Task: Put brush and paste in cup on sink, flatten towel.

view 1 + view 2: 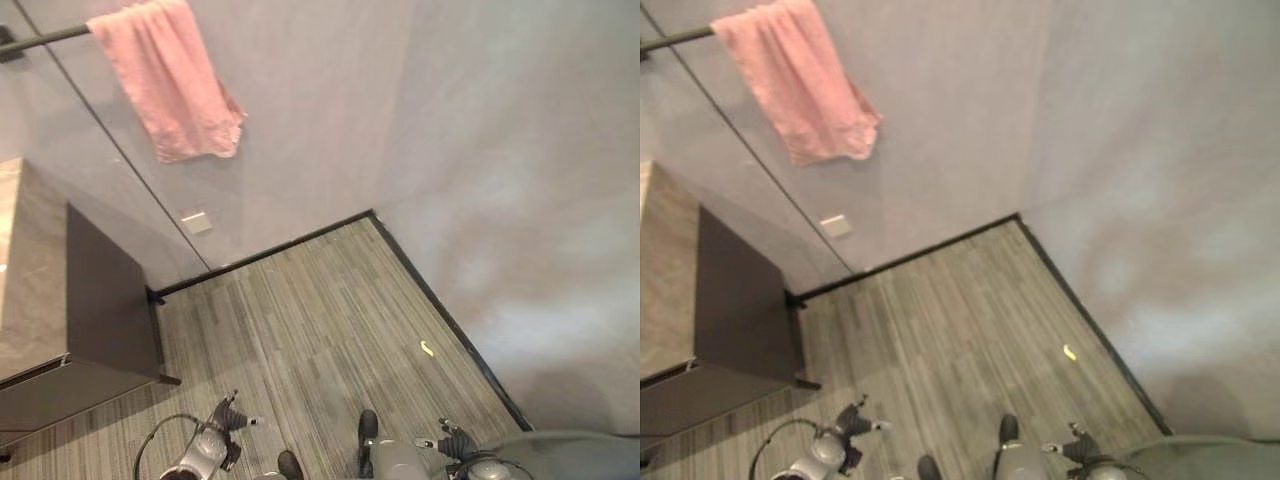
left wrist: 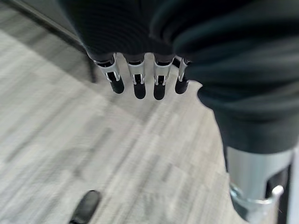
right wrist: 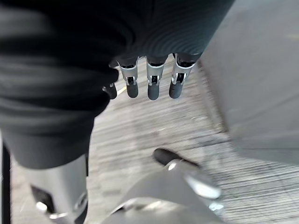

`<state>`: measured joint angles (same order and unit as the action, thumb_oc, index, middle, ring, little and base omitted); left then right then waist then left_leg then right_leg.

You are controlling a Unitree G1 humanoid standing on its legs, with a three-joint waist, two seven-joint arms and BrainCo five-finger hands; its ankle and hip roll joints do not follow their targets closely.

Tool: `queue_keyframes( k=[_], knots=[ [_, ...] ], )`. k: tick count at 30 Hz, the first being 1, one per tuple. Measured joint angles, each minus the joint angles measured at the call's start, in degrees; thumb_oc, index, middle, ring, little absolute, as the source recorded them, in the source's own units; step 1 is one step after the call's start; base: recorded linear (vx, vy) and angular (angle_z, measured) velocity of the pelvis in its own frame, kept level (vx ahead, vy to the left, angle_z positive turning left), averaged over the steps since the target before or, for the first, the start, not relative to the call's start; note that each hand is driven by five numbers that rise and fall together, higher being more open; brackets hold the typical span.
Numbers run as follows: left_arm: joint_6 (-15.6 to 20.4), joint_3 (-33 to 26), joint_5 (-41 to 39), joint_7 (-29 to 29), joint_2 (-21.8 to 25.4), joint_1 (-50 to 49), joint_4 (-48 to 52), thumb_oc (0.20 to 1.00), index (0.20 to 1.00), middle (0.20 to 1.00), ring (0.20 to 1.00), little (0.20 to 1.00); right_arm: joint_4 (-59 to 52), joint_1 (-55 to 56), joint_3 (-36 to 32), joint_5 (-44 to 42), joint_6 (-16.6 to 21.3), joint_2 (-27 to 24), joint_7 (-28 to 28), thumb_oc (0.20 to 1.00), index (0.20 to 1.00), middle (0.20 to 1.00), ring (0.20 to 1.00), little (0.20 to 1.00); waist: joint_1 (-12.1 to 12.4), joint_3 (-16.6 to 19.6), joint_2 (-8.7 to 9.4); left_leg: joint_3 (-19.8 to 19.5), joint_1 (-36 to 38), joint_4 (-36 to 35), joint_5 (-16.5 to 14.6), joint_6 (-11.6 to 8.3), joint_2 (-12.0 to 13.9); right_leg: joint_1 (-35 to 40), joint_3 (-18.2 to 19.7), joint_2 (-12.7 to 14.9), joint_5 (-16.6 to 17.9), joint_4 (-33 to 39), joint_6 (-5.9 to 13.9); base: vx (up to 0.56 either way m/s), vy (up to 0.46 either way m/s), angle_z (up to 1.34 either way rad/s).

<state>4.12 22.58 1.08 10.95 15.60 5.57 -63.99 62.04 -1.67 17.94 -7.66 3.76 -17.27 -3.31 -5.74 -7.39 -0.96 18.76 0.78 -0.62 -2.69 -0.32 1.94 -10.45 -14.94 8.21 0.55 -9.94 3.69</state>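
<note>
The left hand (image 2: 140, 79) is hanging low over the floor (image 1: 330, 320), its fingers (image 2: 139, 86) extending straight and slightly apart, holding nothing. In the left eye view the same hand (image 1: 228, 415) is showing near the bottom edge, just beside the front corner of the dark cabinet (image 1: 105, 300). The right hand (image 3: 149, 79) is likewise hanging over the floor with its fingers (image 3: 153, 86) straight, side by side and holding nothing; in the left eye view it (image 1: 452, 438) is sitting at the lower right, close to the wall (image 1: 500, 150).

Further out, the cabinet is standing against the left side, carrying a light stone worktop (image 1: 25, 270) whose near edge is running along the cabinet's dark side panel. Above it, a pink towel (image 1: 170, 75) is hanging from a dark rail (image 1: 45, 38) on the wall, draped unevenly, with its lower end bunching toward one corner. A small pale plate (image 1: 197, 222) is sitting on the wall below the towel. A small yellow object (image 1: 427, 348) is lying on the floor near the dark skirting (image 1: 440, 310) along the right wall; what it is cannot be told.
</note>
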Motion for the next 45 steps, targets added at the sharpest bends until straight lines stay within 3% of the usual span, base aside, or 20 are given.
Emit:
queue_keyframes(
  k=[5,11,13,14,17,19,23,24,25,28,30,33,36,38,39,40,42,43,44,45],
  knots=[
    [-0.02,-1.16,-0.04,-0.08,0.47,-0.44,0.05,1.000,1.000,1.000,1.000,1.000,0.05,-3.67,0.23,-0.04,-0.08,2.48,-0.27,1.000,1.000,1.000,1.000,1.000,3.72,2.03,3.05,-3.52,1.08,0.11,0.30,0.43,-1.19,2.29,0.02,1.54,-0.80,-0.44,1.11,0.00,0.083,0.39],
    [-0.07,-1.05,-0.03,-0.80,0.67,-0.80,0.18,1.000,1.000,1.000,1.000,1.000,1.08,-4.22,0.76,-0.04,-0.06,3.11,-0.21,1.000,1.000,1.000,1.000,1.000,4.85,3.59,3.42,-4.96,1.23,-0.03,0.37,0.84,-2.29,3.53,0.08,2.62,-1.41,-0.34,2.42,0.00,0.065,0.12],
    [-0.20,-0.97,-0.03,-1.21,0.78,-0.85,0.77,1.000,1.000,1.000,1.000,1.000,1.99,-3.06,0.72,-0.10,-0.12,2.81,-0.25,1.000,1.000,1.000,1.000,1.000,4.40,3.70,3.26,-6.43,1.04,-0.11,0.34,1.27,-2.61,3.71,2.23,2.57,-2.32,-1.47,3.68,-0.04,0.114,0.35],
    [-0.20,-0.95,-0.06,-1.21,0.76,-0.54,0.94,1.000,1.000,1.000,1.000,1.000,3.09,-2.41,-1.12,-2.71,-0.08,2.74,-0.42,1.000,1.000,1.000,1.000,1.000,2.93,3.35,3.22,-7.37,1.10,-0.24,0.46,1.93,-3.25,1.99,9.90,1.99,-2.94,-5.63,4.58,-0.04,0.101,0.24],
    [-0.46,-1.05,-0.11,-1.16,1.33,-0.48,0.92,1.000,1.000,1.000,1.000,1.000,4.13,-2.38,-1.18,-4.92,0.04,3.10,-0.38,1.000,1.000,1.000,1.000,1.000,3.13,2.16,3.69,-6.67,2.26,-2.08,0.81,2.48,-2.73,-4.29,9.26,2.00,-3.17,-13.90,6.09,0.09,0.027,-0.31],
    [-0.65,-1.16,-0.49,-1.24,1.80,-0.44,0.04,1.000,1.000,1.000,1.000,1.000,5.12,-1.54,-1.16,-4.96,-0.08,3.42,-0.38,1.000,1.000,1.000,1.000,1.000,1.97,1.77,4.42,-7.06,2.10,-3.45,1.28,3.13,-1.51,-5.63,6.10,0.25,-3.79,-7.85,6.99,0.20,0.002,-0.25],
    [-0.96,-1.00,-0.60,-1.95,1.17,-0.26,-0.38,1.000,1.000,1.000,1.000,1.000,6.46,-0.56,-1.47,-4.96,-0.14,3.22,-0.45,1.000,1.000,1.000,1.000,1.000,-0.41,1.46,5.15,-9.16,1.92,-3.25,1.04,2.71,-0.01,-4.86,8.34,-2.68,1.57,2.17,6.80,0.27,-0.016,0.16],
    [-0.95,-0.99,-0.60,-2.42,0.66,0.53,-0.62,1.000,1.000,1.000,1.000,1.000,6.45,-0.12,-1.60,-4.97,-0.12,3.15,-0.44,1.000,1.000,1.000,1.000,1.000,-1.64,1.00,4.80,-11.60,1.79,-3.38,0.75,1.43,1.17,-1.92,10.36,-4.83,3.40,5.13,6.51,0.29,-0.050,0.93],
    [-0.78,-1.04,-0.61,-2.59,-0.76,2.44,-1.72,1.000,1.000,1.000,1.000,1.000,6.75,1.00,-2.82,-4.97,-0.10,2.83,-0.48,1.000,1.000,1.000,1.000,1.000,-2.18,0.35,3.28,-13.73,2.52,-4.39,0.72,0.86,2.05,0.22,10.24,-6.61,2.18,6.19,5.84,0.30,-0.056,0.93],
    [-0.63,-1.52,-0.71,-2.65,-1.99,2.68,-1.80,1.000,1.000,1.000,1.000,1.000,6.87,1.17,-2.69,-4.96,0.02,1.55,-0.41,1.000,1.000,1.000,1.000,1.000,-2.82,0.38,1.95,-11.94,3.37,-0.10,0.29,-0.93,1.29,0.89,8.18,-6.65,0.73,4.30,2.21,0.32,-0.088,0.38],
    [-0.59,-1.38,-0.74,-2.71,-2.70,3.11,-1.81,1.000,1.000,1.000,1.000,1.000,7.03,1.37,-2.77,-4.92,-0.06,0.55,-0.34,1.000,1.000,1.000,1.000,1.000,-3.80,0.30,0.61,-13.45,4.11,0.32,-1.02,-1.99,2.61,1.92,7.61,-8.11,-1.78,1.90,-0.32,0.30,-0.123,0.36],
    [-0.59,-1.39,-0.75,-2.69,-2.36,3.53,-2.63,1.000,1.000,1.000,1.000,1.000,7.61,0.70,-2.72,-4.51,0.01,0.34,-0.27,1.000,1.000,1.000,1.000,1.000,-3.96,0.01,-0.01,-15.56,4.93,1.46,-3.02,-4.89,4.80,2.19,6.99,-10.24,-5.01,-1.70,-1.45,0.27,-0.136,0.24],
    [-0.69,-1.20,-0.77,-2.68,-2.21,3.80,-3.07,1.000,1.000,1.000,1.000,1.000,8.10,0.87,-2.73,-2.52,-0.18,0.44,-0.25,1.000,1.000,1.000,1.000,1.000,-3.99,1.13,1.18,-17.04,1.70,7.21,-2.70,-7.65,4.77,2.92,6.49,-10.20,-6.52,-0.58,-2.86,0.30,-0.217,0.48],
    [-0.85,-1.21,-1.07,-2.67,-2.01,4.41,-3.07,1.000,1.000,1.000,1.000,1.000,7.36,0.49,-2.64,-2.22,-0.14,0.67,-0.27,1.000,1.000,1.000,1.000,1.000,-3.93,1.20,3.42,-16.62,-5.94,21.01,-0.40,-12.58,3.85,5.11,6.64,-9.18,-5.91,2.91,-3.02,0.19,-0.127,0.32],
    [-0.85,-1.10,-1.10,-2.63,-2.09,4.47,-3.02,1.000,1.000,1.000,1.000,1.000,7.19,0.85,-2.59,-2.21,-0.09,0.57,-0.29,1.000,1.000,1.000,1.000,1.000,-3.87,1.34,3.77,-16.39,-8.05,25.03,0.56,-14.01,3.92,5.68,6.73,-8.82,-5.70,3.78,-3.37,0.12,-0.049,0.15],
    [-0.86,-0.67,-1.14,-2.60,-2.31,4.65,-2.84,1.000,1.000,1.000,1.000,1.000,7.10,0.02,-0.86,-2.17,-0.07,0.01,-0.43,1.000,1.000,1.000,1.000,1.000,-2.93,0.91,4.84,-13.24,-11.34,31.35,0.93,-12.66,5.19,7.71,6.77,-8.41,-4.60,5.58,-6.53,0.26,-0.012,0.10],
    [-0.82,0.99,-1.15,-2.60,-2.37,5.27,-2.46,1.000,1.000,1.000,1.000,1.000,7.20,-0.76,0.02,-2.16,-0.06,-0.39,-0.43,1.000,1.000,1.000,1.000,1.000,-2.73,1.01,4.33,-9.38,-13.16,30.79,-0.16,-10.85,5.89,8.95,6.57,-8.61,-3.81,7.06,-7.43,0.33,0.059,0.09],
    [-0.67,1.40,-1.10,-2.58,-2.34,5.30,-2.13,1.000,1.000,1.000,1.000,1.000,7.53,-1.48,0.48,-2.07,-0.09,-0.32,-0.52,1.000,1.000,1.000,1.000,1.000,-2.25,0.99,4.25,-8.49,-14.14,25.63,-0.80,-10.14,5.84,9.76,7.05,-8.83,-3.68,8.54,-6.33,0.23,0.100,0.06],
    [-0.53,1.35,-1.10,-2.58,-2.28,5.98,-2.07,1.000,1.000,1.000,1.000,1.000,8.23,-1.75,1.16,-1.75,-0.15,-0.24,-0.64,1.000,1.000,1.000,1.000,1.000,-1.87,1.07,4.33,-6.33,-13.49,12.45,-0.41,-8.84,4.59,10.61,7.27,-8.94,-2.15,11.55,-5.14,0.24,0.103,-0.20],
    [-0.52,0.88,-1.11,-2.37,-1.99,6.10,-1.72,1.000,1.000,1.000,1.000,1.000,8.30,-2.41,1.21,-1.09,-0.17,-0.25,-0.58,1.000,1.000,1.000,1.000,1.000,-0.86,0.39,3.85,-6.20,-13.85,6.17,1.12,-6.73,4.21,10.75,8.21,-9.35,-1.27,11.74,-5.94,0.40,0.172,-0.40]
  ],
)
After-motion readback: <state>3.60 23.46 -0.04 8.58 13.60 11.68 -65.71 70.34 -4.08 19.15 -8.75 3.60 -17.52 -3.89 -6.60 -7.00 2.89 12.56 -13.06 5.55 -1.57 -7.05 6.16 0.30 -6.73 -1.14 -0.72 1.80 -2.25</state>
